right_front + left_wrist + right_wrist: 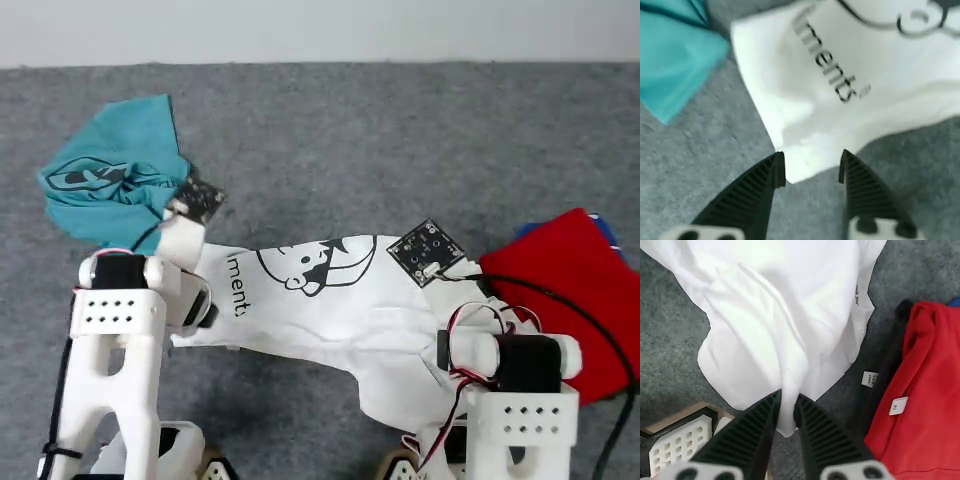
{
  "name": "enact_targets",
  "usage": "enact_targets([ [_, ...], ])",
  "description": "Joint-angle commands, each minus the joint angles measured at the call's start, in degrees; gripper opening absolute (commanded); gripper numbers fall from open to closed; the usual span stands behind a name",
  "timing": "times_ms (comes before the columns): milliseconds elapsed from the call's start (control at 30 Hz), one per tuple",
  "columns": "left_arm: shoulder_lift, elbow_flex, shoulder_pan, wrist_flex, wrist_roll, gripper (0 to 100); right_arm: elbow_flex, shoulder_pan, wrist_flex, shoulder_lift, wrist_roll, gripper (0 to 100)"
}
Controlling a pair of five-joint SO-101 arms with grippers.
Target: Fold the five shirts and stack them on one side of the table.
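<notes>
**Surroundings.** Grey felt-like worktop (400, 130) under all items. At its far left: crumpled teal fabric shirt with a dark printed emblem (110, 185), just beside the left arm (120, 300); apart from the white garment, with a strip of grey worktop between the two in the left wrist view. At the right edge: flat red fabric shirt (575, 300), roughly square in outline, with a small white tag (898, 405) on its surface. Behind its far corner: a sliver of blue cloth (604, 228). Between red and white cloth, in the right wrist view: dark garment (890, 355), touching the red shirt's edge and carrying a small white label (870, 378).

**Obstructions.** Black cable (560, 295) running from the right arm (520, 370) across the red shirt. Right arm body covering the near right part of the white garment. Left arm body covering its left edge.

**Work item.** White fabric shirt with black print (330, 300): spread across the middle of the worktop between the two arms, print side up, wrinkled, narrowing toward the near edge.

**Left pincer** (810, 167). Partly open. Black ridged fingers (765, 185) on either side of a corner of the white shirt; cloth between the tips, not clamped.

**Right pincer** (787, 405). Closed to a narrow slit. Fold of the white shirt pinched between the two ridged fingers, with loose cloth hanging just past the tips.
</notes>
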Motion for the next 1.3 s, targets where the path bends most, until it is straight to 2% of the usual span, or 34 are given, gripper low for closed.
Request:
enact_targets([
  [0, -1.41, 2.15, -0.35, 0.35, -4.22, 18, -0.18, 0.22, 2.51, -0.48, -0.44, 1.0],
  [167, -1.32, 3.38, -1.41, -0.26, -7.38, 18, -0.18, 0.22, 2.51, -0.48, -0.44, 1.0],
  [367, -1.23, 3.56, -9.32, -10.29, -8.53, 18, -0.18, 0.13, 2.42, -0.48, -0.44, 1.0],
  [533, 2.29, 6.29, -9.32, -10.64, -8.53, 18, -0.18, 0.13, 2.42, -0.48, -0.44, 1.0],
  [733, 8.18, 6.11, -9.32, -10.37, -8.53, 18, -0.18, 0.13, 2.42, -0.48, -0.44, 1.0],
  [933, 8.26, 5.05, -9.32, -10.02, -8.35, 18, -0.18, 0.22, 2.42, -0.48, -0.44, 1.0],
  [1133, 8.44, 1.63, -7.03, -2.11, -8.35, 18, -0.18, 0.31, 2.42, -0.57, -0.44, 1.0],
  [1267, 8.70, 1.89, -4.04, -1.32, -8.35, 18, -0.18, 0.31, 2.42, -0.66, -0.44, 1.0],
])
